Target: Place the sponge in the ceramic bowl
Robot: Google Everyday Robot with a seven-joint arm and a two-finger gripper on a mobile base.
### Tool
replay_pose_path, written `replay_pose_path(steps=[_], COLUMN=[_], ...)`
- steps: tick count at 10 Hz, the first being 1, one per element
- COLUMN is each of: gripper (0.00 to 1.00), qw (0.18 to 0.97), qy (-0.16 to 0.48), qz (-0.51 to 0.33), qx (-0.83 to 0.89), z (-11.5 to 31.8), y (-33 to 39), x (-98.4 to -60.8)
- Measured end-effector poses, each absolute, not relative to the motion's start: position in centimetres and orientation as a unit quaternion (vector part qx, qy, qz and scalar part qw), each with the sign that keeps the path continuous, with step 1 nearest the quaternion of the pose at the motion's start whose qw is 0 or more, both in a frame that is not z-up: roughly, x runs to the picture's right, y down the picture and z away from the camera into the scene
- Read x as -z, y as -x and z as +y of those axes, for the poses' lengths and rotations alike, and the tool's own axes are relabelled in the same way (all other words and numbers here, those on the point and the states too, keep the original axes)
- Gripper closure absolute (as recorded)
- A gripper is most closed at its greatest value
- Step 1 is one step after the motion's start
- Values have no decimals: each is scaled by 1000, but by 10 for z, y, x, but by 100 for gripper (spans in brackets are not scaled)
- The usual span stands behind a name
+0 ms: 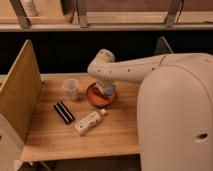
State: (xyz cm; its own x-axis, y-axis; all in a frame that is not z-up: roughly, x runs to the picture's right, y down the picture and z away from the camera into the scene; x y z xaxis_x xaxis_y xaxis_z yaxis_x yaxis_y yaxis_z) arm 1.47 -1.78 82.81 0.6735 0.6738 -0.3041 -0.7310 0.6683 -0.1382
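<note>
The reddish-brown ceramic bowl [93, 101] sits on the wooden table, just right of the cup. My gripper [104, 86] reaches in from the right and hangs directly over the bowl. The blue-grey sponge [108, 90] sits at its tip, inside the bowl's outline, and the gripper is shut on it. I cannot tell whether the sponge touches the bowl's inside. The arm hides the far rim of the bowl.
A translucent plastic cup [71, 89] stands left of the bowl. A black striped block [63, 111] and a white bottle [89, 122] lie nearer the front. A wooden side panel [20, 95] borders the table on the left, and my white body fills the right.
</note>
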Motion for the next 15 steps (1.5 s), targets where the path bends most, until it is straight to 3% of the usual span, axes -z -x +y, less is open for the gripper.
replay_pose_path(steps=[6,12,15], gripper=[98,38,20], qw=[906,905,905], qy=[125,125,125], qz=[116,117,117], qx=[-388,-389,-389], z=[-17,-17,-17], y=[-16,-17,-17], x=[-828,-828,-828])
